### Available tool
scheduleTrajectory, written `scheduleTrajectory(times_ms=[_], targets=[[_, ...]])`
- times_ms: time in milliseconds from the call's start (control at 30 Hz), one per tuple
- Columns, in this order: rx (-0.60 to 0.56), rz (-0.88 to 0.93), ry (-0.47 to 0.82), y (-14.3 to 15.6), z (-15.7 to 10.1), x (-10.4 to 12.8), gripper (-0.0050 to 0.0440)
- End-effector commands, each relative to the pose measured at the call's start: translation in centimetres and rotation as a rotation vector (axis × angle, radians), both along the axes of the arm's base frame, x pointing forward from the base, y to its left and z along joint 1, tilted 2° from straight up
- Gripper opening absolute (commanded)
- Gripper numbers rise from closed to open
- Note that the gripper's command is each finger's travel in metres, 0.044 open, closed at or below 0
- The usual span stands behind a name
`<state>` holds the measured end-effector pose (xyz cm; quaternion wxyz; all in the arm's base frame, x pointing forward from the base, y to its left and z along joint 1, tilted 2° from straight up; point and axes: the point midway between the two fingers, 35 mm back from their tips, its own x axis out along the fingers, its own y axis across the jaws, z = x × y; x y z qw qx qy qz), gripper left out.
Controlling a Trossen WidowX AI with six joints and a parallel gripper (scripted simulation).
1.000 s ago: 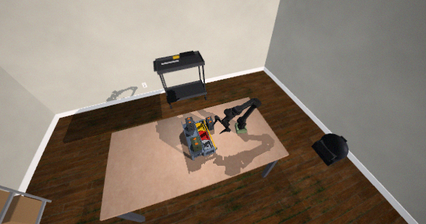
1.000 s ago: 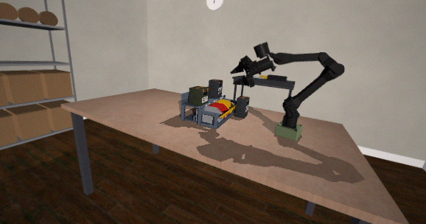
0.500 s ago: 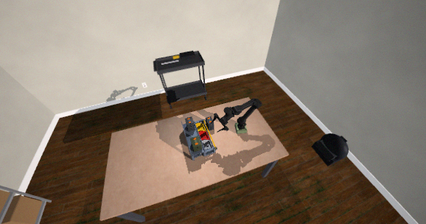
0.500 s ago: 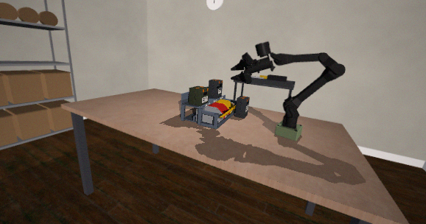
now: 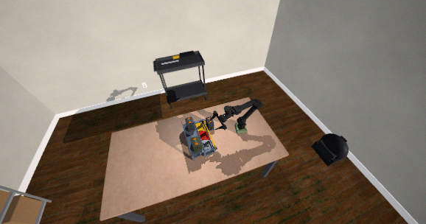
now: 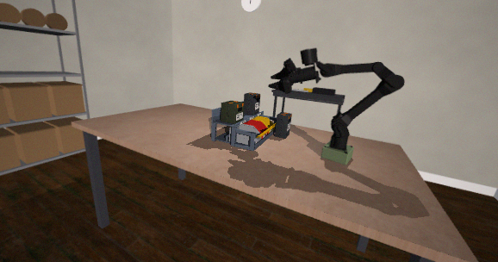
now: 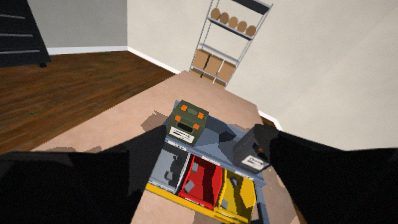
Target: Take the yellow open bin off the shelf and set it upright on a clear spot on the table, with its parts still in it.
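The yellow open bin sits upright in the blue-grey shelf, at the end of a row beside a red bin and a grey bin. Small grey parts show inside it in the wrist view. A yellow bar runs along the shelf's front. The shelf stands on the table. My gripper is open and empty, raised well above the bins, its fingers pointing over the shelf.
A green box and a dark box stand on top of the shelf. Another dark box stands on the table near the yellow bin's end. A black cart stands behind the table.
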<state>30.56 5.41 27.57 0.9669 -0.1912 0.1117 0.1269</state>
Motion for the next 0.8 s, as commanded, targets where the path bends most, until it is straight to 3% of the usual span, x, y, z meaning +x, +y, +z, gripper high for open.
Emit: scheduleTrajectory(times_ms=[0,267,433,767], targets=[[0.031,-0.027,-0.027,-0.5,0.8,0.1,0.0440],[0.031,-0.027,-0.027,-0.5,0.8,0.1,0.0440],[0.155,-0.112,-0.109,-2.3,2.5,0.7,0.0440],[0.155,-0.112,-0.109,-2.3,2.5,0.7,0.0440]])
